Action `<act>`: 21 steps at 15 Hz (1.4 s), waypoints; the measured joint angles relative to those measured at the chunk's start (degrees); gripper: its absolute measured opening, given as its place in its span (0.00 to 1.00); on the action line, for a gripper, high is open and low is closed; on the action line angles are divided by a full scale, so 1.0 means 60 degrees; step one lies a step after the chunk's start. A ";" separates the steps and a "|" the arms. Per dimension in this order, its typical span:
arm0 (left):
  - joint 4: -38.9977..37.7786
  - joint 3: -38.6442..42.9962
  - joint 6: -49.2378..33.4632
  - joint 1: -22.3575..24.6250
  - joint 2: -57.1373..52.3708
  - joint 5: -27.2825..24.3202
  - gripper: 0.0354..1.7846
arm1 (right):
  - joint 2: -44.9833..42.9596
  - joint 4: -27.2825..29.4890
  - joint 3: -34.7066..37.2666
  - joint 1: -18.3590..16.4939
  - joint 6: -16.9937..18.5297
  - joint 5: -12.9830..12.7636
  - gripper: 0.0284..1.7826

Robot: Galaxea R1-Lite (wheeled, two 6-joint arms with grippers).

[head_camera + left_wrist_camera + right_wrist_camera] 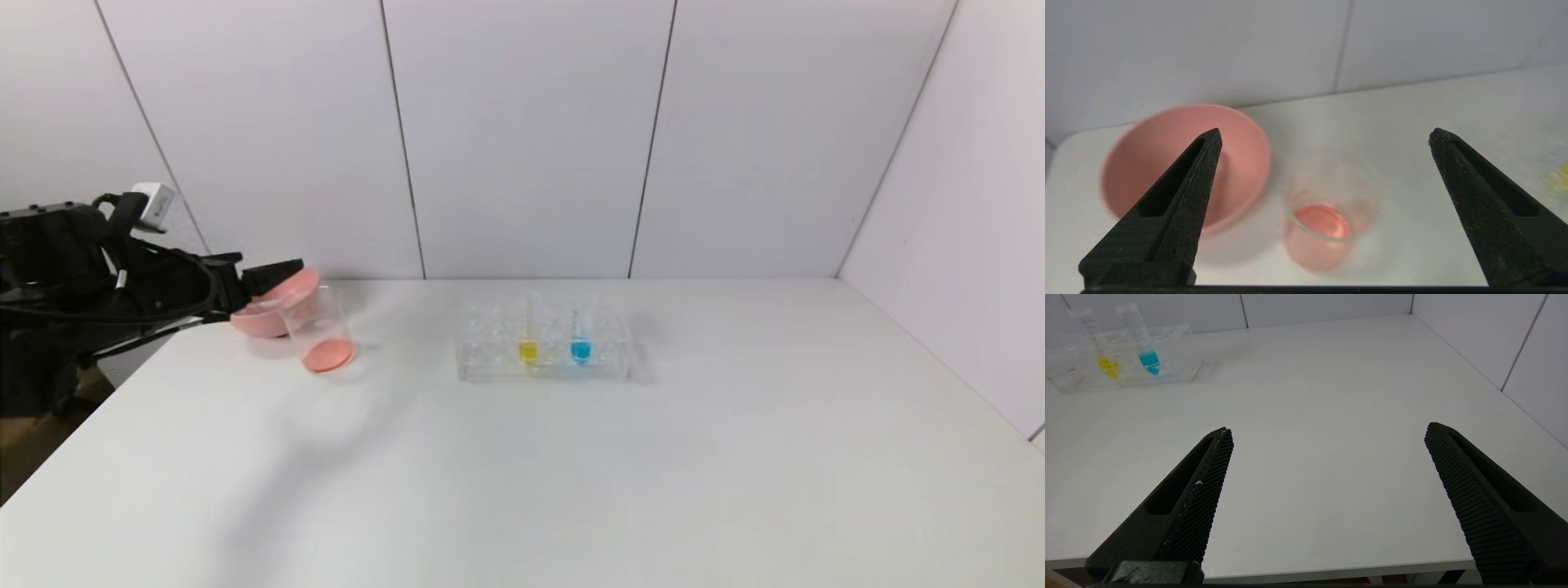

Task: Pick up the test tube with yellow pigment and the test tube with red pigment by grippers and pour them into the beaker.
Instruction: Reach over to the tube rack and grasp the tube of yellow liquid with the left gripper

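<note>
Left hand (1323,139): mine, fingers spread wide, empty, raised at the table's (571,474) left edge, reaching level toward the beaker (320,331) and pink bowl (273,306) beyond it. Beaker: upright, reddish liquid inside. Yellow tube (529,335): standing in rack (545,347) mid-table, beside blue tube (580,335). Right hand (1327,433): spread, empty, raised at the near edge.

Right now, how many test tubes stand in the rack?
2. The test tube with yellow pigment stands in the clear rack, left of the blue tube beside it. No red tube is visible there.
</note>
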 joint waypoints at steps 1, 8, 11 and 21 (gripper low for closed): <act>0.0020 0.0626 0.0033 -0.0244 -0.0508 -0.0624 0.99 | 0.0000 0.0000 0.0000 0.0000 0.0000 0.0002 0.96; -0.0085 0.2629 -0.0199 -0.5069 -0.2196 0.2091 0.99 | 0.0000 0.0004 0.0000 0.0000 0.0000 0.0000 0.96; -0.0959 0.2556 -0.0953 -0.7105 -0.1491 0.5315 0.99 | 0.0000 0.0000 0.0000 0.0000 0.0000 0.0000 0.96; -0.2204 -0.0284 -0.1195 -0.9665 0.2371 1.2536 0.99 | 0.0000 0.0000 0.0000 0.0000 0.0000 0.0000 0.96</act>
